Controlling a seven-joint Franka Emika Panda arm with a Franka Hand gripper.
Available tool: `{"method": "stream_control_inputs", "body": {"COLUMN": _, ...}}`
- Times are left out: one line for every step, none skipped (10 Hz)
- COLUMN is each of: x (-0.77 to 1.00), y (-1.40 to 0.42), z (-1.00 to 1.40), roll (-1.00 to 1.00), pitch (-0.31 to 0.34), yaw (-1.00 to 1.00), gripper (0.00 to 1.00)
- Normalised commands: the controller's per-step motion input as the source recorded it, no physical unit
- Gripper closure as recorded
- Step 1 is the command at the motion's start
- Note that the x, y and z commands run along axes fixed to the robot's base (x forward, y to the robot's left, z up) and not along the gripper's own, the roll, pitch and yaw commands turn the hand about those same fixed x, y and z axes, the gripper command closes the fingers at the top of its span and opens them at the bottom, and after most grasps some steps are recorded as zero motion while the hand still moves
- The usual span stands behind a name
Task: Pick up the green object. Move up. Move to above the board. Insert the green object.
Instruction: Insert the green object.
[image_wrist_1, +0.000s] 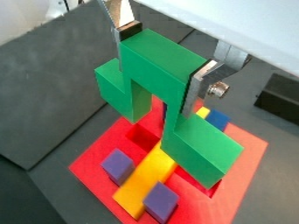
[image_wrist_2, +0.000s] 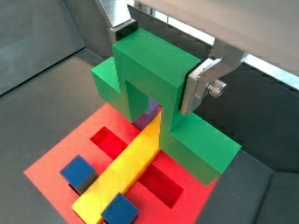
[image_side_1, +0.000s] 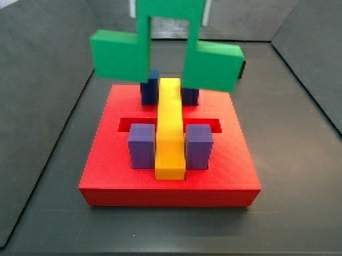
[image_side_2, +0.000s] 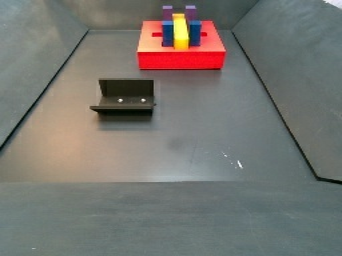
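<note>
The gripper clamps the green object above the board — its legs astride the yellow bar.

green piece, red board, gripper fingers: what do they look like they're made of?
Green object, held in the gripper above the board: probably plastic, matte, uniform colour, crisp edges.
Board: likely the same, flat matte red.
Fingers: look like metal, silver plates with a bright sheen and a screw head.

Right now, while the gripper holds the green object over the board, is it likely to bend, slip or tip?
The green object looks solid and blocky, so probably stiff. The gripper clamps its raised middle arch on flat faces, so slipping seems unlikely. Its side cubes hang wide above the board, so it might rock if knocked.
</note>
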Motion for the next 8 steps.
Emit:
{"method": "stream_control_inputs", "body": {"x": 0.74, "y": 0.00, "z": -0.34, "roll": 0.02, "pitch": 0.000, "yaw": 0.20, "gripper": 1.00}}
{"method": "stream_control_inputs", "body": {"x": 0.38, "y": 0.07, "z": -0.37, "roll": 0.00, "pitch": -0.093, "yaw": 0.36, "gripper": 1.00}}
{"method": "stream_control_inputs", "body": {"x": 0.16, "y": 0.09, "z": -0.33, "roll": 0.00, "pitch": -0.227, "yaw": 0.48, "gripper": 1.00}}
{"method": "stream_control_inputs", "body": {"x": -0.12, "y": 0.13, "z": -0.19, "roll": 0.04, "pitch": -0.424, "yaw": 0.53, "gripper": 1.00}}
{"method": "stream_control_inputs", "body": {"x": -0.06, "y": 0.05, "z": -0.07, "roll": 0.10, "pitch": -0.409, "yaw": 0.47, "gripper": 1.00}}
{"method": "stream_control_inputs", "body": {"x": -0.14, "y": 0.07, "z": 0.00, "roll": 0.13, "pitch": -0.371, "yaw": 0.43, "gripper": 1.00}}
{"method": "stream_control_inputs", "body": {"x": -0.31, "y": 0.01, "z": 0.00, "roll": 0.21, "pitch": -0.323, "yaw": 0.28, "gripper": 1.00}}
{"method": "stream_control_inputs", "body": {"x": -0.18, "y": 0.00, "z": 0.05, "roll": 0.33, "pitch": -0.250, "yaw": 0.12, "gripper": 1.00}}
